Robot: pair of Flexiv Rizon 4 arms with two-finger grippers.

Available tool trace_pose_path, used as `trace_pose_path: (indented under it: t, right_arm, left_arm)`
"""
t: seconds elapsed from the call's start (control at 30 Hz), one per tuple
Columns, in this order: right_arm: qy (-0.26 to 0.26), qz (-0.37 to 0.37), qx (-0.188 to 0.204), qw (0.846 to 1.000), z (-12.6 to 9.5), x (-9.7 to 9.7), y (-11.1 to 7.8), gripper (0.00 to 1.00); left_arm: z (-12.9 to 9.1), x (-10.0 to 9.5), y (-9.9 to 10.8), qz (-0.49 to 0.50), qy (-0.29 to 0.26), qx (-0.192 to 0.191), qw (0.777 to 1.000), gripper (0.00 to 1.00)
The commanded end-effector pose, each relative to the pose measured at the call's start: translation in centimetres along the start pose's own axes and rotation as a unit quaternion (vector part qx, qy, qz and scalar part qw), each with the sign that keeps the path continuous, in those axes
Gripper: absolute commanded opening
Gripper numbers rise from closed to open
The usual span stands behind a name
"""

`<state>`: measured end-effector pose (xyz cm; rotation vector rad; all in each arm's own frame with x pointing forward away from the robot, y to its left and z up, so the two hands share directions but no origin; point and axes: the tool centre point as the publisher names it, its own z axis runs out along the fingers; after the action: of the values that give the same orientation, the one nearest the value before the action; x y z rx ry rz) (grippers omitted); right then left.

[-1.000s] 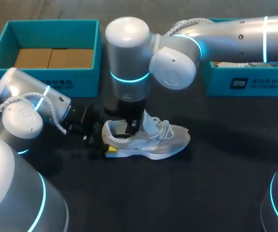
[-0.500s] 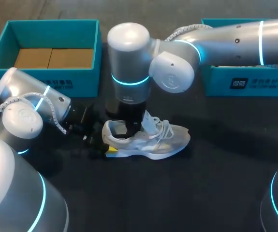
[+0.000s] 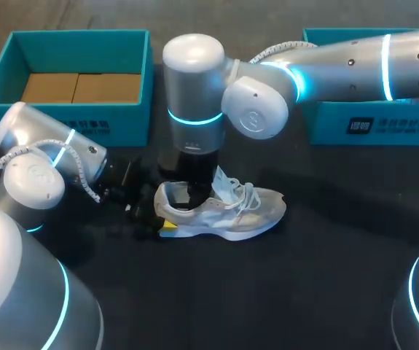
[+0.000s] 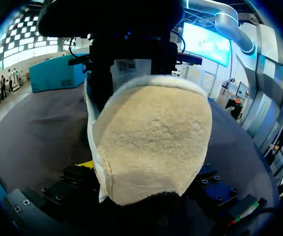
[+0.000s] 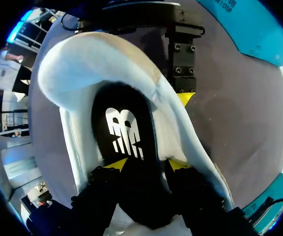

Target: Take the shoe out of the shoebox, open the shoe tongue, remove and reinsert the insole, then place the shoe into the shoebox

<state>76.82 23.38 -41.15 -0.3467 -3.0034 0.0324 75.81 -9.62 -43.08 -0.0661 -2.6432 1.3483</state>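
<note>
A white shoe lies on its sole mid-table, toe to the right. My right arm comes in from the right and stands over the shoe's mouth. In the right wrist view my right gripper is open inside the shoe, its yellow tips apart just above the black insole lying flat in the shoe. My left gripper is at the heel; the beige heel fills the space between its fingers, and one yellow-tipped finger presses the shoe's side. The other finger is hidden behind the heel.
A teal shoebox with cardboard inserts stands at the back left. A second teal box stands at the back right, partly behind my right arm. Dark table shows in front of the shoe.
My right gripper's fingers have spread apart inside the shoe, and the right arm has shifted slightly. The shoe and the left arm have stayed put.
</note>
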Motion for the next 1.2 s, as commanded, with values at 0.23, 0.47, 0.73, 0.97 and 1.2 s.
trace_pose_path:
  t: [0.23,0.47,0.73,0.97,1.2]
  right_arm:
    - [0.03,0.005,0.015,0.999,4.5,0.7,0.1,0.0]
    - [0.033,0.011,0.015,0.999,4.4,1.5,-0.4,0.0]
    - [0.015,0.022,0.011,1.0,1.7,2.5,-1.3,0.0]
    - [-0.02,0.026,0.006,0.999,-1.7,2.9,-1.8,0.0]
    - [-0.045,0.031,0.006,0.998,-3.5,2.9,-1.9,0.0]
  left_arm:
    - [0.3,-0.3,0.4,0.0,0.0,-0.001,1.0,0.0]
    - [0.3,-0.3,0.4,0.0,0.0,-0.001,1.0,0.0]
    - [0.3,-0.3,0.4,0.0,0.0,-0.001,1.0,0.0]
    - [0.3,-0.3,0.4,0.0,0.0,-0.001,1.0,0.0]
    - [0.3,-0.3,0.4,0.0,0.0,-0.001,1.0,0.0]
